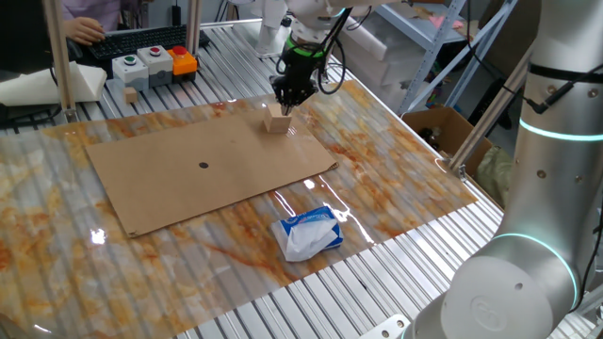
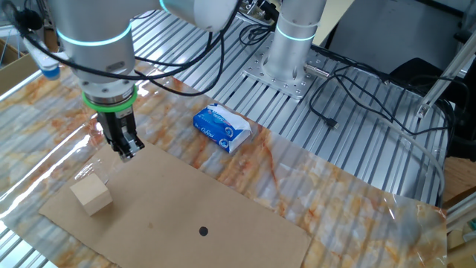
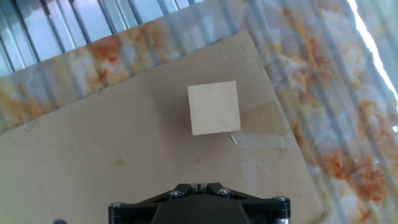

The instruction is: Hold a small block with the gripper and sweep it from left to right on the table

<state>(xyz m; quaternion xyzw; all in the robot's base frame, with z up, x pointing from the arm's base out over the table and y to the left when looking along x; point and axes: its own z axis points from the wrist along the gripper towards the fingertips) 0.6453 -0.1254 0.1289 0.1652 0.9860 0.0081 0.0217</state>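
The small block [image 1: 277,122] is a light-tan wooden cube. It rests on the brown cardboard sheet [image 1: 207,169] that lies on the marbled table [image 1: 396,160]. My gripper [image 1: 292,95] hovers just above and slightly in front of it, not touching. In the other fixed view the gripper [image 2: 129,148] is up and to the right of the block [image 2: 91,196]. In the hand view the block [image 3: 214,107] lies free ahead of the gripper [image 3: 198,185], whose fingers are pressed together and hold nothing.
A white-and-blue soft packet [image 1: 306,234] lies on the table's near side, also in the other fixed view [image 2: 222,128]. The cardboard has a dark dot [image 1: 203,166]. A button box [image 1: 155,64] and a keyboard sit at the back. Black cables [image 2: 349,97] run beside the robot base [image 2: 288,52].
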